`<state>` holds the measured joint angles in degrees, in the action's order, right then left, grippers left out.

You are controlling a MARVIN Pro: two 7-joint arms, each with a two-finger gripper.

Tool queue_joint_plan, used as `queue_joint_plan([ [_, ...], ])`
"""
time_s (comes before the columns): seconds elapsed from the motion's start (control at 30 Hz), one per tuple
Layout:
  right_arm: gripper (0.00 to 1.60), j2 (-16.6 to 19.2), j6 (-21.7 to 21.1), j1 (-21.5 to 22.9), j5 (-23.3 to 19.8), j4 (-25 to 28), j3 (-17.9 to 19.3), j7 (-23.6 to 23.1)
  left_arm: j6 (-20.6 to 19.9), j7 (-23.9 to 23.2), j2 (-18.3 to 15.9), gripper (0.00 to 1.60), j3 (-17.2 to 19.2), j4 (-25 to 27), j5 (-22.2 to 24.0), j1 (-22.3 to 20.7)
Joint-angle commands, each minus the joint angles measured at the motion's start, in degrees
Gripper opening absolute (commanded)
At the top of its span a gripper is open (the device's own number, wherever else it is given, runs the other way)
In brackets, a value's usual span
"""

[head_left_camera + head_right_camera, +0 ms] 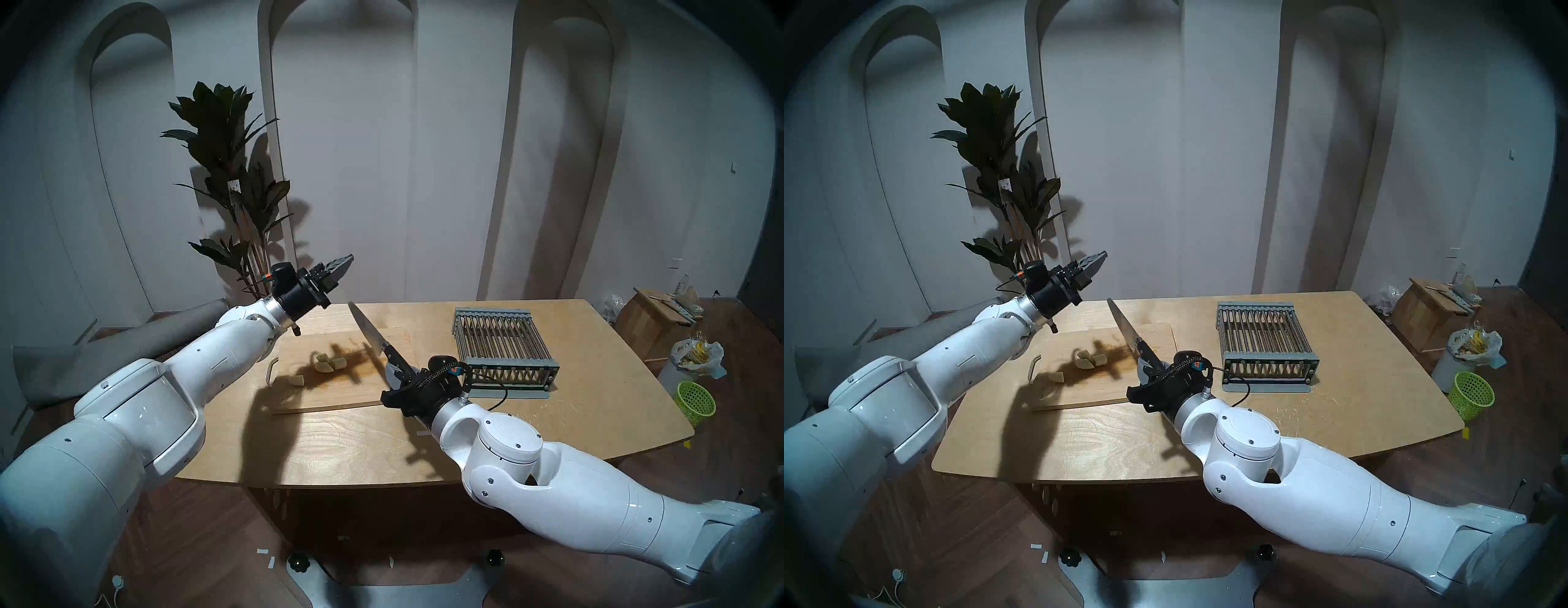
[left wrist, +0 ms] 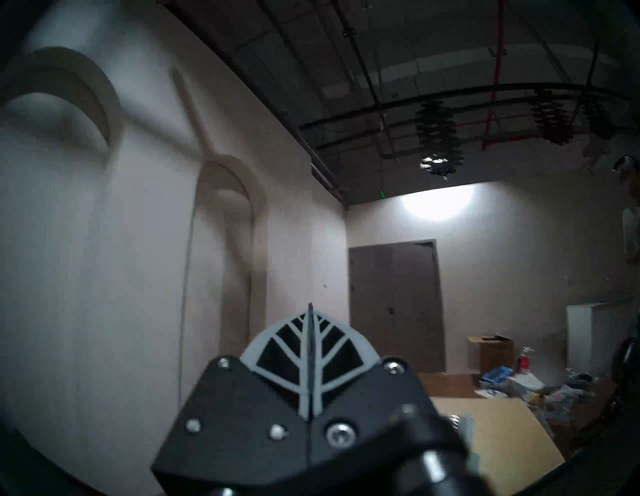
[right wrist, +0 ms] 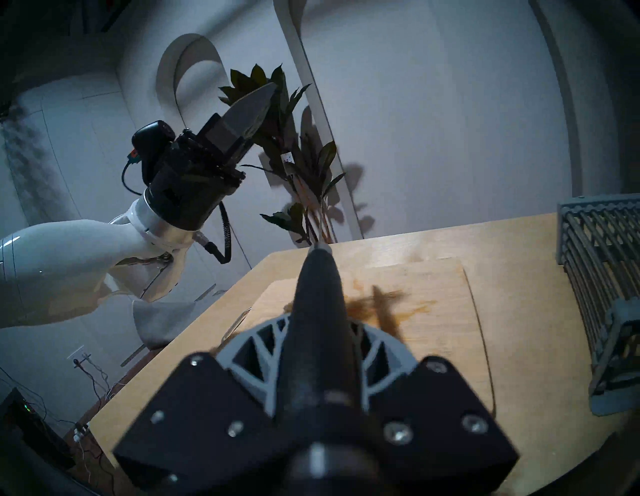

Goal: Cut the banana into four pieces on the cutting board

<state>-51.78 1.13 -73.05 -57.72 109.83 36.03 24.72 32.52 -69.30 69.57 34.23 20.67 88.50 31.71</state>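
The banana lies in short cream chunks on the cutting board (image 1: 339, 397): a cluster of three (image 1: 326, 364) near the orange-brown stain and one (image 1: 295, 379) apart to the left. My right gripper (image 1: 396, 370) is shut on the black handle of a knife (image 1: 365, 331). The blade slants up and away over the board's right part, clear of the chunks. In the right wrist view the handle (image 3: 318, 294) hides the chunks. My left gripper (image 1: 343, 266) is shut and empty, raised above the table's back left corner.
A grey slatted rack (image 1: 502, 344) stands on the wooden table (image 1: 339, 446) right of the board. A potted plant (image 1: 229, 170) is behind the left gripper. A green basket (image 1: 695, 401) and a bagged bin (image 1: 695, 354) are on the floor at right.
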Motion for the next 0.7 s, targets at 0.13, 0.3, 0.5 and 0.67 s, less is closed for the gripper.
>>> queue_joint_plan([
  [0.13, 0.00, 0.6, 3.4, -0.4, -0.5, 1.7, 2.4, 0.3, 6.7, 10.9, -1.2, 0.00, 0.7, -5.2, -1.0, -3.9],
  [0.3, 0.00, 0.8, 5.3, -1.1, -1.3, 2.1, 3.6, 0.4, 9.6, 15.6, -1.5, 1.60, -0.2, -8.4, -2.5, -3.0],
  [0.5, 0.00, 0.7, 7.5, -2.1, -3.2, 3.1, 4.9, -0.1, 12.6, 20.0, -1.8, 1.60, -1.8, -11.7, -4.4, -3.0],
  [0.67, 0.00, 0.6, 9.7, -3.4, -5.7, 3.7, 6.1, -0.5, 13.8, 23.5, -1.6, 1.60, -3.1, -13.5, -5.7, -3.6],
])
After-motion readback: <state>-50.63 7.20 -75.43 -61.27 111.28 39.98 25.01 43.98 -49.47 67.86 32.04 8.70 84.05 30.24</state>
